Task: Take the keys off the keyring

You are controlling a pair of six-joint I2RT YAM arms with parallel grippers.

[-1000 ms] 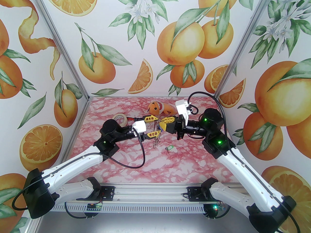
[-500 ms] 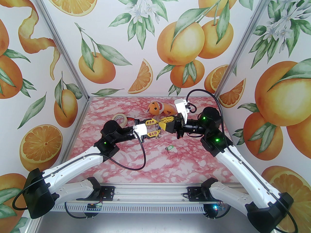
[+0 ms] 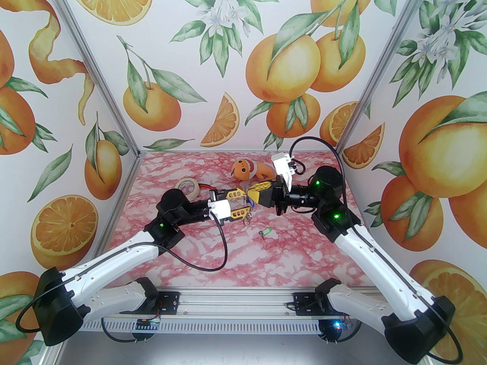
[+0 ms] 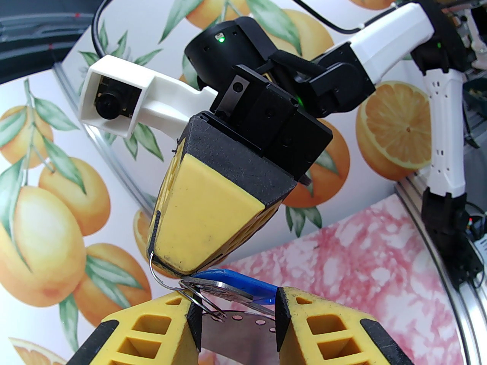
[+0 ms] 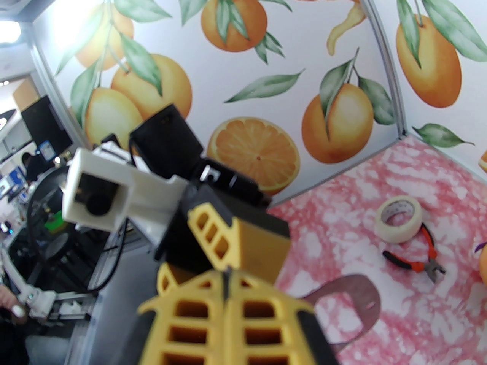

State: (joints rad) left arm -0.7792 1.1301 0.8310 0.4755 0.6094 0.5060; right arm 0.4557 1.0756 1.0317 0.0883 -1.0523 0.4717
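Left gripper (image 3: pixel 245 202), right gripper (image 3: pixel 251 195) tip-to-tip, seemingly clamped.

surface: pink-and-white marbled table (image 3: pixel 304 253) | far left: roll of beige tape (image 3: pixel 188 186), red-handled pliers (image 5: pixel 416 260) just beside it | far centre: orange plush toy (image 3: pixel 249 168) | centre: green key tag (image 3: pixel 265 232), well apart from the rest

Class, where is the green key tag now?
In the top view the green key tag lies alone on the pink table, right of the left gripper, toward the bases.
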